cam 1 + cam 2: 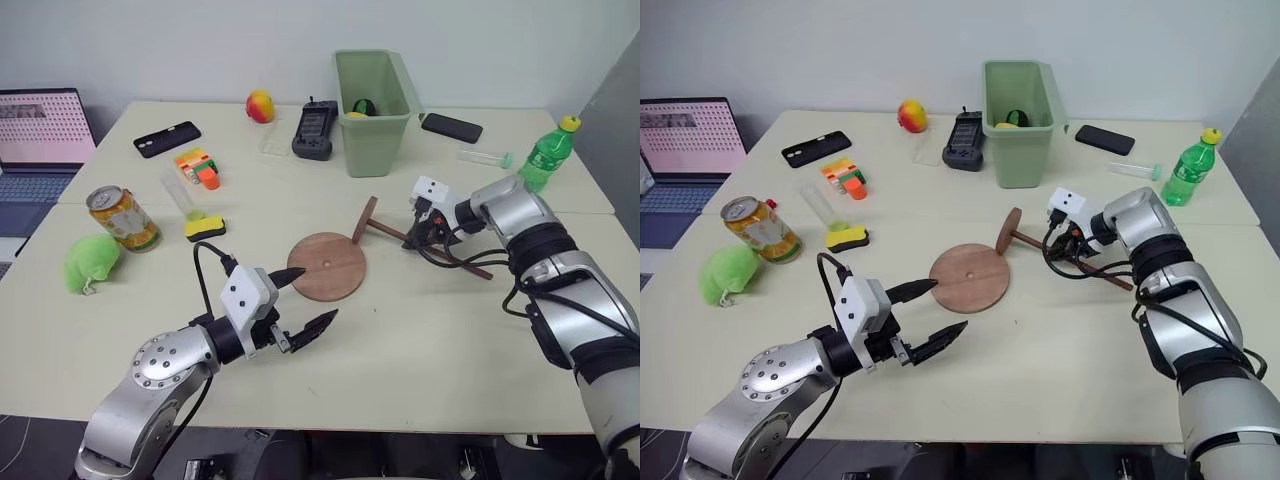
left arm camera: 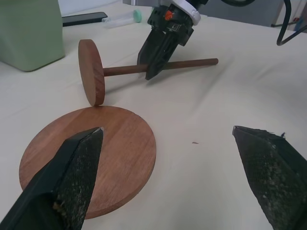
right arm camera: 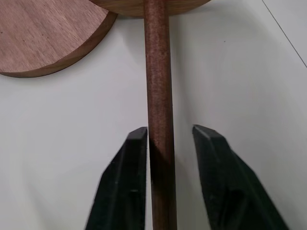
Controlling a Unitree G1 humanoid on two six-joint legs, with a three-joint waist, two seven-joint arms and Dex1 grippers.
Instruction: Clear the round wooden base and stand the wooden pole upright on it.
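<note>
head views: base [image 1: 327,266] flat mid-table, bare top. pole [image 1: 432,243] lies just right of it, its end disc nearest the base. right gripper [image 1: 418,236] down on the rod; left gripper [image 1: 312,300] released, fingers spread, near the base's left side.
left wrist: base under the spread fingers [image 2: 72,177], pole beyond it.
right wrist: fingers [image 3: 127,182] straddle the rod, one touching, gap at the other; not clenched yet.

Bright, even light; soft shadows, sharp focus.
</note>
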